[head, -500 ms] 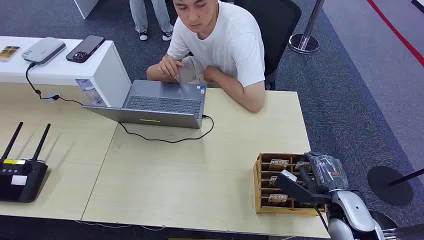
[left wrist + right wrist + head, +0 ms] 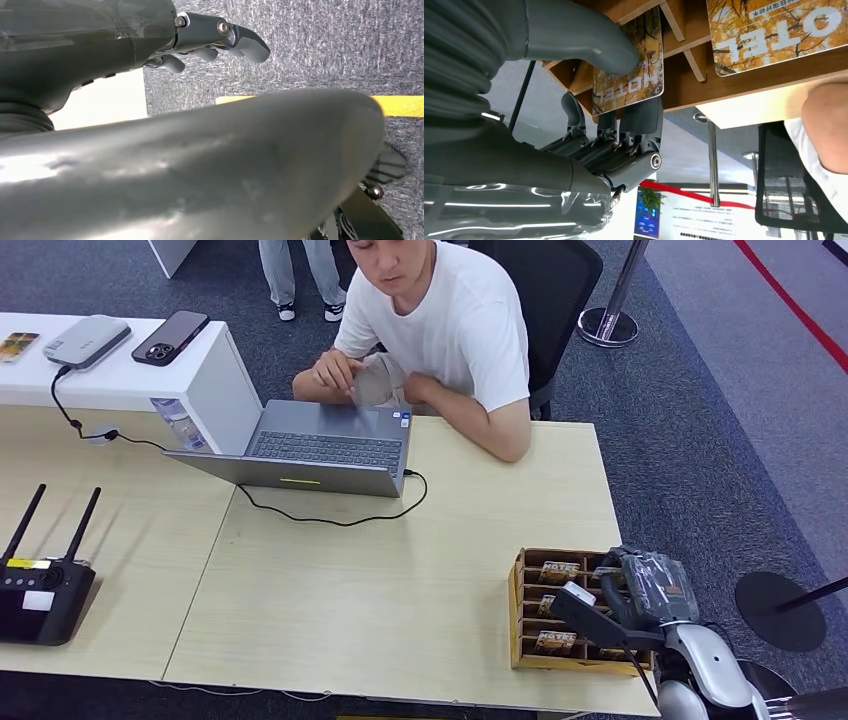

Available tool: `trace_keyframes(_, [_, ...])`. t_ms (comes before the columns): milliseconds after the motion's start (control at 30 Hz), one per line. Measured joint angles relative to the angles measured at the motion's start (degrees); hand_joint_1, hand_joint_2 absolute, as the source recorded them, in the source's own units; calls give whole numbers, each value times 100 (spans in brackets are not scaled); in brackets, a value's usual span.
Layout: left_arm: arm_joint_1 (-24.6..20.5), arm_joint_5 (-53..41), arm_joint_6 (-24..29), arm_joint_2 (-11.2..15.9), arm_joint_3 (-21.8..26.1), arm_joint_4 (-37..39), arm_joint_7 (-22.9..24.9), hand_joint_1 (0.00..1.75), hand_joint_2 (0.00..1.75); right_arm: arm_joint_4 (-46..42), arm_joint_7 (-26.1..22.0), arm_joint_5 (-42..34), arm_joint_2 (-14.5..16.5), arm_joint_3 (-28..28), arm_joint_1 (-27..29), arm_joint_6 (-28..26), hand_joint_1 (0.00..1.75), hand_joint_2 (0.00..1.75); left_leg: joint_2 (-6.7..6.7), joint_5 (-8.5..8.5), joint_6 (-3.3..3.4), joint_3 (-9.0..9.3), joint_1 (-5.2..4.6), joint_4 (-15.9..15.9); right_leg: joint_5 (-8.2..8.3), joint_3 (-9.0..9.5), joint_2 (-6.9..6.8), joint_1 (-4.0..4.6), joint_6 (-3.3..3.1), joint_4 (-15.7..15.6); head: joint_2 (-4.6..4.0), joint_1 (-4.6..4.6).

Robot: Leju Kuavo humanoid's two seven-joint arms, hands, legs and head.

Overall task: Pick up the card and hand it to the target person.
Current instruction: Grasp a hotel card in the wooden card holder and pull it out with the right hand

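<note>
Right hand (image 2: 618, 602) barely shifted at the wooden card rack (image 2: 521, 605), hotel card (image 2: 628, 75) pinched between thumb and fingers, left hand (image 2: 210, 42) fingers apart, nothing held

The card (image 2: 629, 65) is orange-yellow with autumn leaves and white "HOTEL" lettering, standing in a slot of the wooden card rack (image 2: 520, 610) at the bench's 5 o'clock corner. The right hand (image 2: 619, 100) pinches it between thumb and fingers. The target person (image 2: 450, 330) in a white T-shirt sits at 12 o'clock, leaning on the bench.

Orange autumn-leaf hotel cards with white lettering (image 2: 628, 62) fill the brown slotted wooden card box (image 2: 520, 610) on the pale woodgrain table (image 2: 400, 580), beyond which sit a grey open laptop (image 2: 320, 448) and a white-shirted seated person (image 2: 450, 330).
</note>
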Motion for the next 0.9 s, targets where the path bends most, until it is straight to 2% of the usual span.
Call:
trace_keyframes(200, [0,16,-6,0,0,0,11,0,0,-1,-13,-1,3,-4,-3,19,142,175,0,0,0,0,0,0,0,1,0,0,0,0,0,0])
trace_keyframes(333, [0,26,-5,0,0,0,11,0,0,-1,-24,-1,3,-4,-12,25,165,175,0,0,0,0,0,0,1,1,0,0,1,0,0,0])
trace_keyframes(467, [0,33,-5,0,0,0,11,0,0,0,-31,-1,3,-4,-25,27,165,175,0,0,0,0,0,0,1,1,0,0,1,0,0,0])
trace_keyframes(600, [0,33,-5,0,-1,0,7,0,175,-1,-34,-4,10,0,-49,32,154,175,1,0,0,1,0,0,1,2,0,0,2,0,0,1])
trace_keyframes(900, [0,33,-7,1,-2,0,-7,0,175,-1,-48,-4,12,2,-56,32,154,175,0,1,0,1,0,0,2,2,0,0,2,0,0,0])
